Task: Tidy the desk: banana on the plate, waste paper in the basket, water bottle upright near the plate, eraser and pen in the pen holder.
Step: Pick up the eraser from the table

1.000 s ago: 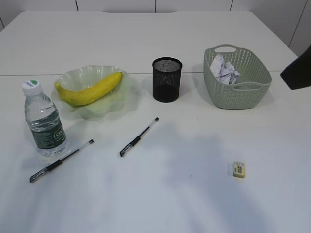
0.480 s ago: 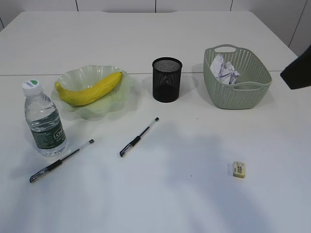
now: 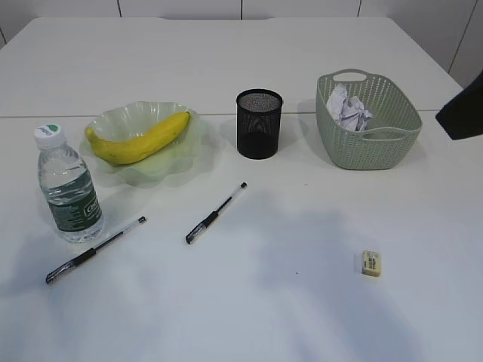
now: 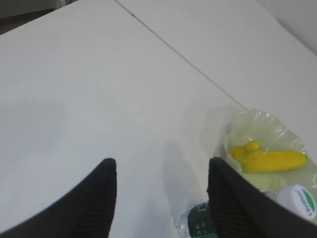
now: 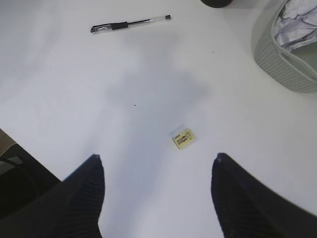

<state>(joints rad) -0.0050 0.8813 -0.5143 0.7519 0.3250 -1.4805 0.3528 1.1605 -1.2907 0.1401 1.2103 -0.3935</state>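
Eraser [image 3: 370, 263] lies flat on the white table [image 3: 302, 317], front right, well apart from the black mesh pen holder [image 3: 259, 124]. In the right wrist view it sits just ahead of the right pincer [image 5: 156, 168], between the lines of its two fingers; pincer spread wide, empty, off the table.

Two pens remain loose. One pen [image 3: 216, 213] lies diagonal in front of the holder. The other pen [image 3: 95, 250] lies at front left, its tip just beside the base of the water bottle [image 3: 68, 185].

Bottle upright, capped, near the plate [image 3: 139, 115]. Banana [image 3: 139, 140] on the plate. Waste paper [image 3: 348, 106] inside the green basket [image 3: 367, 151]. Judged: those three items done; eraser and pens left.

Left pincer [image 4: 161, 171] hovers above the table by bottle and plate, fingers apart, nothing between them.

Risks, judged:
- Eraser is small and low; a descent slightly off centre would push it aside rather than pinch it.
- Reaching for the left pen could knock the bottle over.
- Holder is light mesh; an angled pen drop may tip it.
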